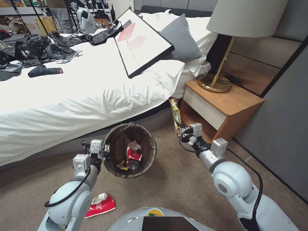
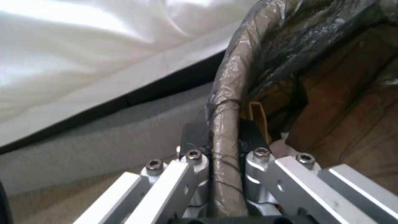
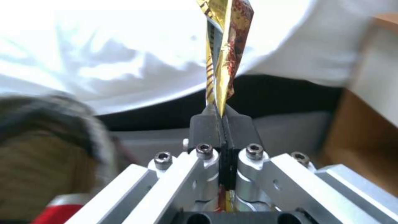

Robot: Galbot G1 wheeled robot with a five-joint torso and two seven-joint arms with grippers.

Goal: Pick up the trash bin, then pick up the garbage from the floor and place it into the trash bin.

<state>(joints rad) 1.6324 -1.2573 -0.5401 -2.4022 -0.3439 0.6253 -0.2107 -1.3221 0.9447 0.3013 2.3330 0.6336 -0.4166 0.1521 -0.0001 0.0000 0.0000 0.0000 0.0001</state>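
1. A wide bed (image 1: 80, 96) draped in white linen is filling the room's left, its side edge overhanging beige carpet (image 1: 173, 186); a wooden nightstand (image 1: 224, 106) is standing at the bed's head corner.
2. The small round trash bin (image 1: 130, 150), lined with a crinkled dark bag folded over its rim, is hanging beside the bed's edge, already holding red-and-white packets and other scraps.
3. The left gripper (image 2: 224, 140) is clamping that rim, one finger inside and one outside, probably to keep the mouth open and upward.
4. The right gripper (image 3: 219, 124) is pinching a long crumpled yellow-gold snack wrapper (image 3: 224, 53) by one end, near the nightstand, to the bin's right.
5. A red-and-white packet (image 1: 101, 205) is lying on the carpet near the robot's base, not yet collected.
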